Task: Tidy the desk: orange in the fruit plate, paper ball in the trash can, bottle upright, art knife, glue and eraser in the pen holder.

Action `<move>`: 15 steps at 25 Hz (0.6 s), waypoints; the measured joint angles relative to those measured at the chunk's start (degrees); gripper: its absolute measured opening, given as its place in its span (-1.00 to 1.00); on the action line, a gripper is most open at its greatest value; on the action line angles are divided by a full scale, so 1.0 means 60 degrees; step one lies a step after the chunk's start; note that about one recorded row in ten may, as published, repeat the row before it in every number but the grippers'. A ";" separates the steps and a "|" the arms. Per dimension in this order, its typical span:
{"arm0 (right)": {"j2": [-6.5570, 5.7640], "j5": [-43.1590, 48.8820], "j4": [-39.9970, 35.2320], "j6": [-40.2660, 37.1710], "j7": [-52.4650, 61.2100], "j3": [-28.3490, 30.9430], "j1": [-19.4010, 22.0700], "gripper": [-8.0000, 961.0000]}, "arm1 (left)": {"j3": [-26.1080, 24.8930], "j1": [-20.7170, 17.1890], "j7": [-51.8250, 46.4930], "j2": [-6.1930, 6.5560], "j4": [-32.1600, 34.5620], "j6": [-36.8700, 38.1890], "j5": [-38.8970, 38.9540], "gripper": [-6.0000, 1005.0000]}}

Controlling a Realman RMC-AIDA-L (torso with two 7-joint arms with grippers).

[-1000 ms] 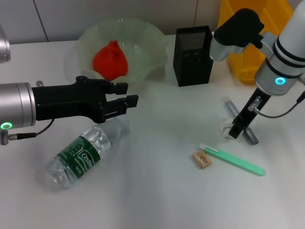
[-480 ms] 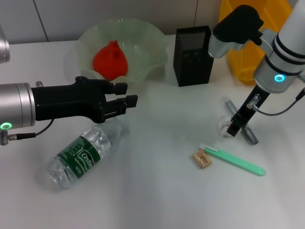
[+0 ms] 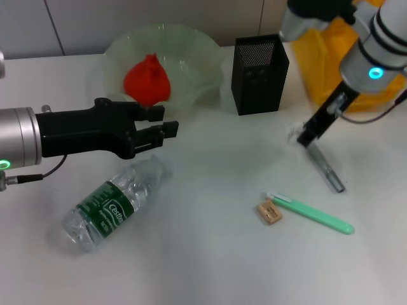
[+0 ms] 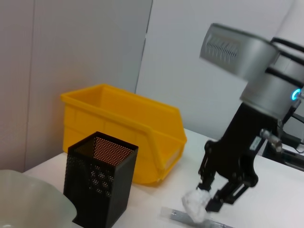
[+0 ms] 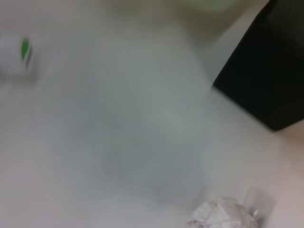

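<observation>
Between the pen holder [image 3: 259, 74] and the trash can [image 3: 340, 60], your right gripper [image 3: 308, 136] sits clamped on the paper ball [image 4: 196, 209], held clear of the desk [image 3: 210, 254] above a grey tool [image 3: 327, 169]. Your left gripper [image 3: 166, 129] hangs with fingers apart over the lying bottle [image 3: 111, 204]; the orange [image 3: 147, 80] lies in the fruit plate [image 3: 203, 54].

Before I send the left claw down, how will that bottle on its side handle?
The bottle lies on its side on the desk, so a nudge would probably roll it. Its clear wall looks thin, likely denting under a firm squeeze.
</observation>
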State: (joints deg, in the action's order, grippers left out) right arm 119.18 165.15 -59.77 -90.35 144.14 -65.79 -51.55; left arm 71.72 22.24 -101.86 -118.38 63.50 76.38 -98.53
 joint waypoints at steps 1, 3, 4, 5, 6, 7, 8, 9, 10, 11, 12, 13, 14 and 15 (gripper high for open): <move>0.0000 -0.0002 -0.0416 -0.0087 0.0082 -0.0005 0.0044 -0.28 | -0.0035 0.0000 0.0000 0.0000 -0.0006 0.0002 0.0000 -0.18; 0.0000 -0.0001 -0.0638 -0.0123 0.0110 -0.0005 0.0048 -0.29 | -0.0037 0.0000 -0.0001 0.0000 -0.0008 0.0002 -0.0001 -0.18; -0.0002 0.0006 -0.0986 -0.0168 0.0135 0.0004 0.0051 -0.30 | -0.0037 0.0000 -0.0001 0.0000 -0.0008 0.0002 -0.0001 -0.18; -0.0002 0.0006 -0.0986 -0.0168 0.0135 0.0004 0.0051 -0.30 | -0.0041 0.0001 0.0000 0.0000 -0.0008 0.0001 -0.0003 -0.18; -0.0030 0.0059 -0.1350 -0.0175 0.0161 0.0034 0.0051 -0.30 | -0.0044 0.0019 0.0000 0.0000 -0.0008 -0.0007 -0.0028 -0.18; -0.0030 0.0059 -0.1350 -0.0175 0.0161 0.0034 0.0051 -0.30 | -0.0044 0.0019 0.0000 0.0000 -0.0008 -0.0007 -0.0028 -0.18; -0.0063 0.0141 -0.1707 -0.0177 0.0176 0.0099 0.0066 -0.29 | -0.0044 0.0027 0.0000 0.0000 -0.0008 -0.0007 -0.0041 -0.18; -0.0063 0.0141 -0.1707 -0.0177 0.0176 0.0099 0.0066 -0.29 | -0.0044 0.0027 0.0000 0.0000 -0.0008 -0.0007 -0.0041 -0.18; -0.0071 0.0200 -0.1921 -0.0175 0.0186 0.0138 0.0094 -0.29 | -0.0045 0.0033 0.0000 0.0000 -0.0008 -0.0005 -0.0052 -0.18; -0.0080 0.0263 -0.2152 -0.0172 0.0193 0.0179 0.0141 -0.29 | -0.0044 0.0038 0.0000 0.0000 -0.0008 -0.0004 -0.0053 -0.18; -0.0083 0.0313 -0.2404 -0.0172 0.0197 0.0219 0.0196 -0.29 | -0.0045 0.0038 0.0000 0.0000 -0.0008 -0.0004 -0.0049 -0.18; -0.0095 0.0334 -0.2647 -0.0171 0.0199 0.0247 0.0258 -0.29 | -0.0044 0.0039 0.0000 0.0001 -0.0008 -0.0003 -0.0043 -0.18; -0.0119 0.0337 -0.2854 -0.0173 0.0200 0.0267 0.0316 -0.29 | -0.0045 0.0041 0.0000 0.0006 -0.0008 -0.0008 -0.0024 -0.18; -0.0144 0.0341 -0.3021 -0.0181 0.0201 0.0298 0.0368 -0.29 | -0.0045 0.0042 -0.0001 0.0008 -0.0008 -0.0012 -0.0022 -0.18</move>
State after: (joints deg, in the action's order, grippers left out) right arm 118.32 167.20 -77.90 -91.44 145.34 -64.00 -49.34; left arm 71.45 22.49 -101.87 -118.34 63.46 76.30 -98.66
